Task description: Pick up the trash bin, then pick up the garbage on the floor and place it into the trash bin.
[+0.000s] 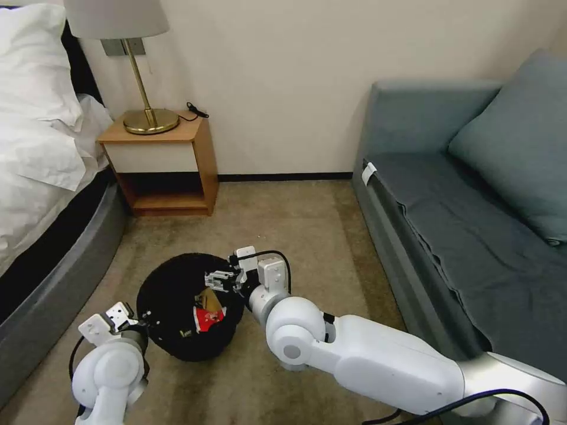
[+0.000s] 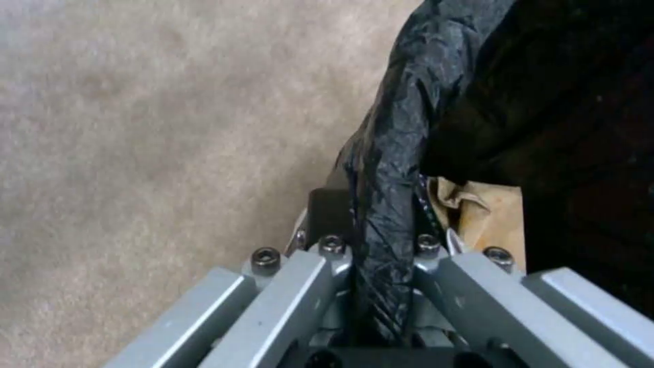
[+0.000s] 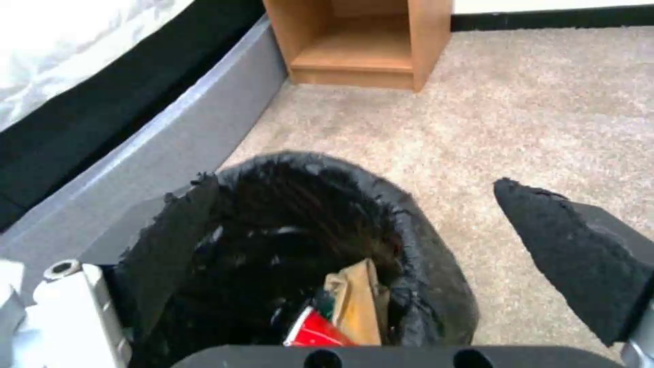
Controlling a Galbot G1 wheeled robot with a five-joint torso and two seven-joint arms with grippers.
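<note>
bin [image 1: 177, 283] base: hidden under the black bag.
bin depths [image 3: 273, 245]: too dark to read.
garbage [image 3: 347, 312]: partly buried; only red and tan pieces show.
lamp [image 1: 133, 65]: shade cut off by the edge.
left gripper [image 2: 381, 255]: fingertips hidden behind the bag rim.

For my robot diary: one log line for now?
left gripper: shut on trash bin rim | right gripper: open above bin | garbage: inside

No text, label or number can be read anywhere.
</note>
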